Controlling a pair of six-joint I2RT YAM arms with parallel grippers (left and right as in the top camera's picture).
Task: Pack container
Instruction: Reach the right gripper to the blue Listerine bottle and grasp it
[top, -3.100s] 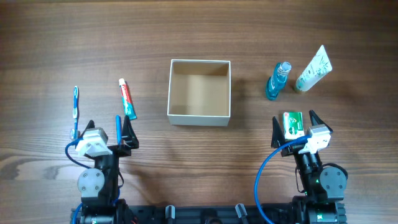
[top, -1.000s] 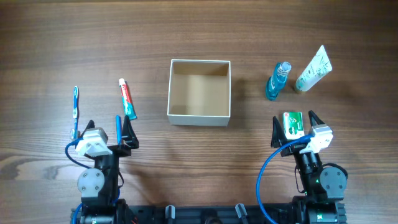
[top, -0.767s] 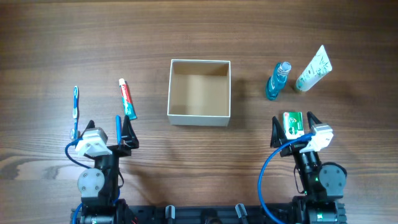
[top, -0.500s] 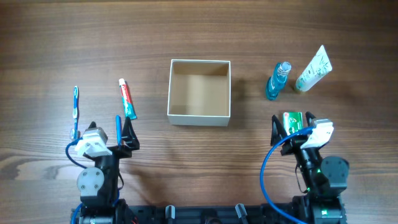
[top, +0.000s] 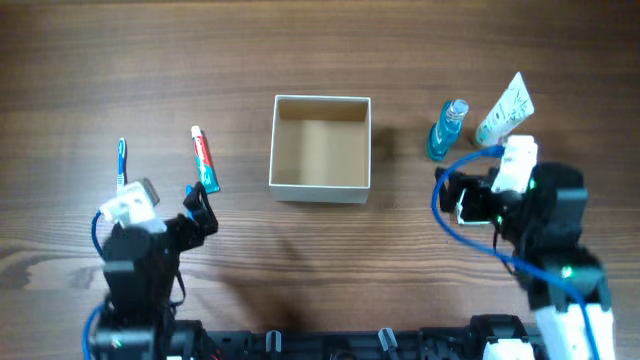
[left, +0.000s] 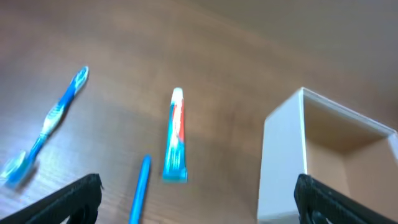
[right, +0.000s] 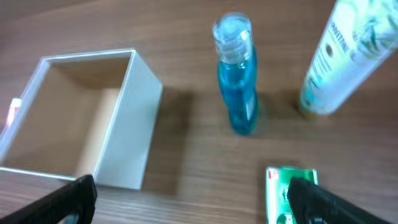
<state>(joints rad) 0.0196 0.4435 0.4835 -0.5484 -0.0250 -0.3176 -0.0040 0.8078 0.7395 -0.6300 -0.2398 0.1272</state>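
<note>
The container (top: 320, 190) is a white-walled open box with a tan, empty inside, at the table's middle; it also shows in the left wrist view (left: 283, 162) and the right wrist view (right: 127, 143). My left gripper (top: 172, 205) is open and empty, raised over the table left of the box, with its jaws wide in the left wrist view (left: 199, 205). My right gripper (top: 478, 195) is open and empty, raised right of the box over a green packet (right: 283, 190), with its jaws wide in the right wrist view (right: 196, 205).
Left of the box lie a blue toothbrush (top: 121, 165) (left: 53, 121), a red-white-green toothpaste tube (top: 204, 160) (left: 175, 134) and a thin blue stick (left: 140, 190). Right of it lie a blue bottle (top: 447, 130) (right: 237, 81) and a white tube (top: 503, 110) (right: 345, 56).
Both arms have lifted off their rest spots. The right arm has swung forward over the green packet towards the bottles. The left arm has risen and shifted slightly left. No object has moved.
</note>
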